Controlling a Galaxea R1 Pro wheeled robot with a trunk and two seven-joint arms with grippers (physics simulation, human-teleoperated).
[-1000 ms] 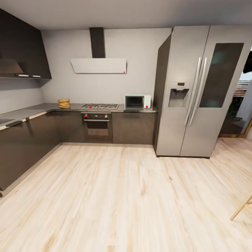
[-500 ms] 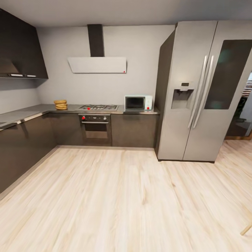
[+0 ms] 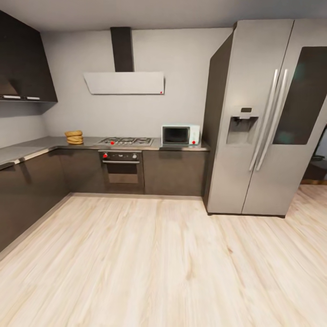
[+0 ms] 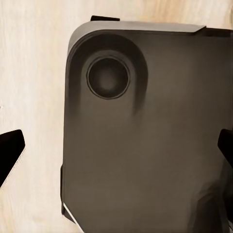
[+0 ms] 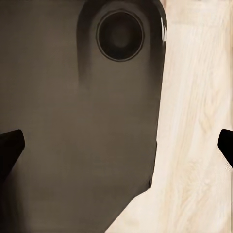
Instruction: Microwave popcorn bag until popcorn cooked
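Rolling closer, I see the tan burlap popcorn bag (image 3: 73, 137) and mint-blue boxy microwave (image 3: 180, 135) loom larger, both my grippers (image 4: 116, 145) (image 5: 116, 145) spread empty.

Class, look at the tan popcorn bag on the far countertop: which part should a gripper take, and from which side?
Probably the rolled rim of the popcorn bag, approached from above: it sits upright, low and squat on the countertop, left of the gas hob. Finer detail is too small to judge.
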